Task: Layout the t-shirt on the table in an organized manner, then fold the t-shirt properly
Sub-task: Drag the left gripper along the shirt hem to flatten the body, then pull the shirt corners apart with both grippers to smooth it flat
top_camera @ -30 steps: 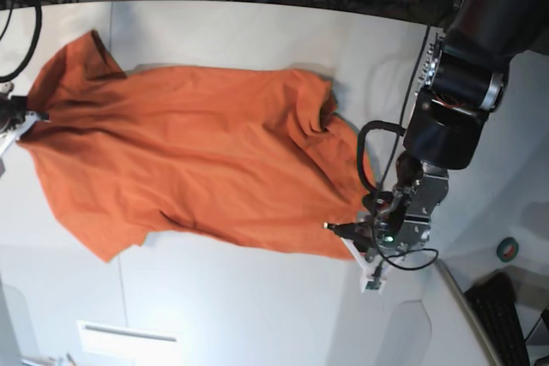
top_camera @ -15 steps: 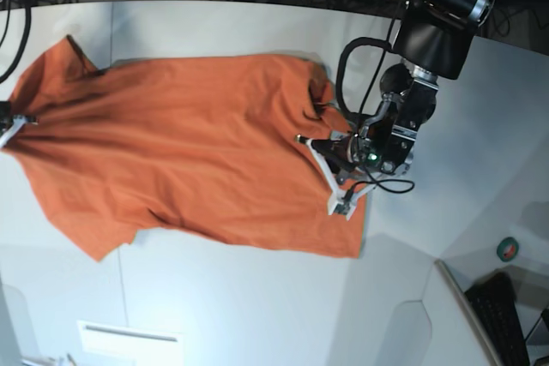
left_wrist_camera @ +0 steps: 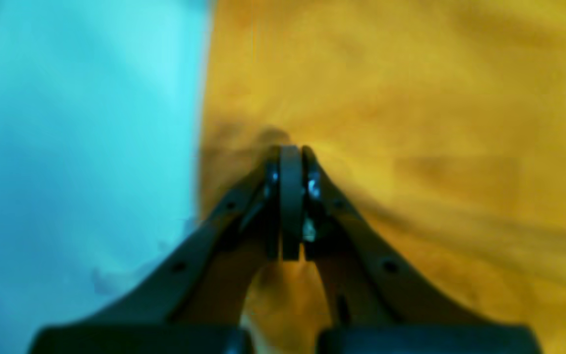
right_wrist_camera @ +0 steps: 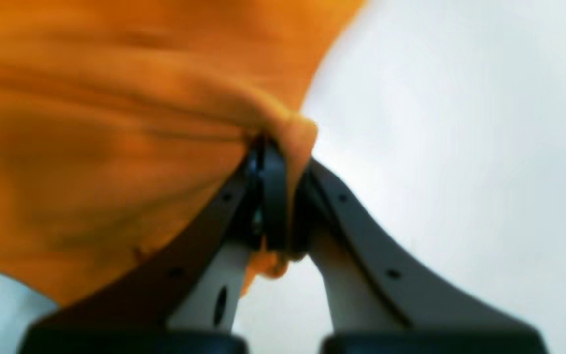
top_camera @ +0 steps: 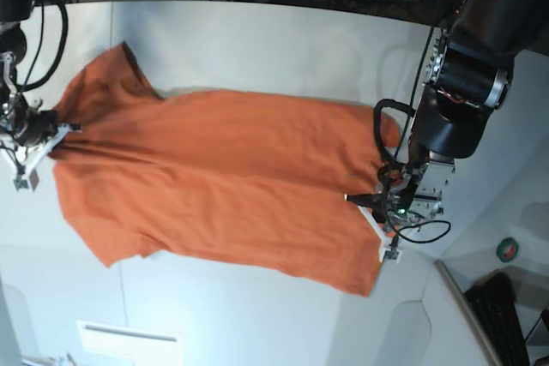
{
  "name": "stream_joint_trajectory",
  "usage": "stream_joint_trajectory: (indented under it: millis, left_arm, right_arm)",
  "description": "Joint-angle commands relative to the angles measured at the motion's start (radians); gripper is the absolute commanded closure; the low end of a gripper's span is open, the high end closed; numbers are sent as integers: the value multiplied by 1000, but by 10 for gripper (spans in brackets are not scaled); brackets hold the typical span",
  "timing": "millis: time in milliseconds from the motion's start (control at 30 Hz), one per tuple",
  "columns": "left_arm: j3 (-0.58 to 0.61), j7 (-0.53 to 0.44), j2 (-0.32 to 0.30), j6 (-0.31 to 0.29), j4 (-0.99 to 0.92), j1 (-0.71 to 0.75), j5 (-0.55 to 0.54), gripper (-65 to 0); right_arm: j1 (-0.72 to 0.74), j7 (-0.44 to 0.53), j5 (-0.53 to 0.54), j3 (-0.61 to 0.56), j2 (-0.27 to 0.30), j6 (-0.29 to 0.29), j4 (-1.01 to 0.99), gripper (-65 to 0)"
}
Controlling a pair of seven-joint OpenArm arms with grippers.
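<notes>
The shirt [top_camera: 223, 182] is showing plain orange, unpatterned, lying on the white table [top_camera: 257, 315]. Beside the shirt's edges, both grippers, left [top_camera: 371, 207] and right [top_camera: 39, 130], are looking black with white parts.

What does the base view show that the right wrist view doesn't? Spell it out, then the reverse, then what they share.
Only the base view shows the whole t-shirt stretched between both arms, the left gripper at its other end, and cables behind the table. Only the right wrist view shows the right gripper closed on a bunched fold of cloth. Both show orange cloth on white tabletop.
</notes>
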Motion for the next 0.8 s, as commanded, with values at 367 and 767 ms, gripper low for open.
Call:
stream_joint_trajectory:
  millis: [367,767]
  left_arm:
    - [31,-65,61,-1,5,-167,-11,0]
    - [-282,265,-50,-57,921,431,-9,0]
  right_arm:
    - [161,-31,-4,15,10,-12,-164,0]
    - [-74,-39,2,275,-84,33,335,-300]
